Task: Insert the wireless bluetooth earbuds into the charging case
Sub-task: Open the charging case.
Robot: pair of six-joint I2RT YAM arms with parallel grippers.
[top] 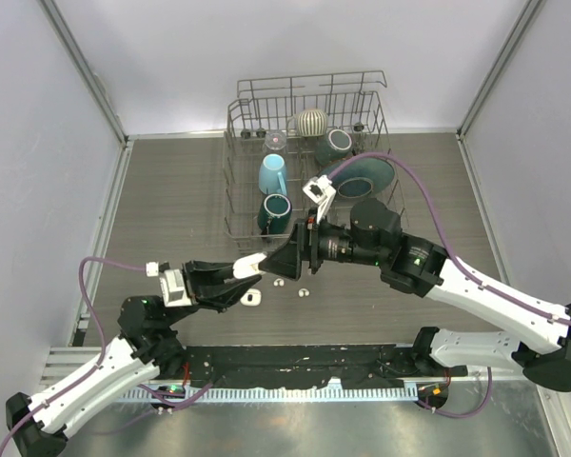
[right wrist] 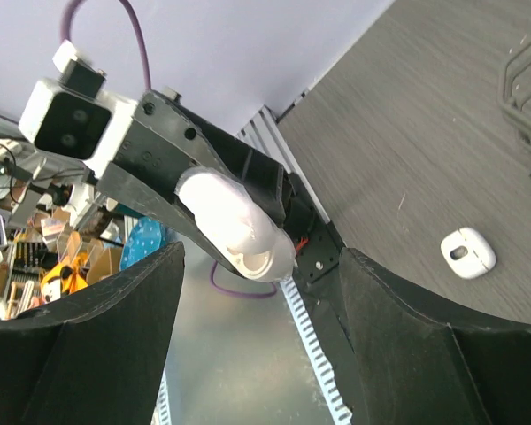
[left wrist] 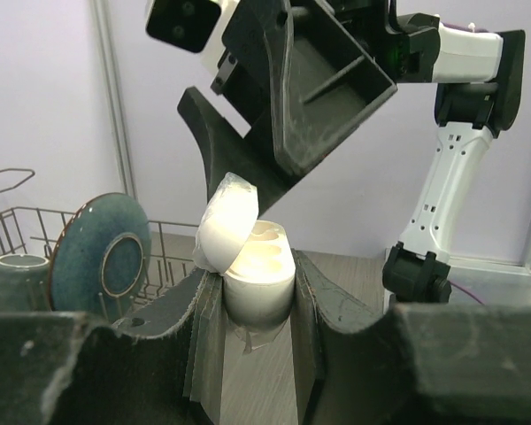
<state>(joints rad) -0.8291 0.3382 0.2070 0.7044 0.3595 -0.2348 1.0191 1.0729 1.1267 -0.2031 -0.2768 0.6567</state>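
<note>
Two earbuds lie on the worktop [top: 171, 200] below the charging case [left wrist: 258, 274], pinched aloft lid-open by the left pincer [top: 253, 268], where the spread, empty right pincer [right wrist: 261, 257] crowding it could knock it loose.

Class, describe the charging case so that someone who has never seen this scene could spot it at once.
From the dish rack at the table's far side, come towards the near edge until you reach the left tool. The charging case is the rounded white shell gripped in it. Unlike the white earbuds on the table, it is held up with its lid open.
</note>
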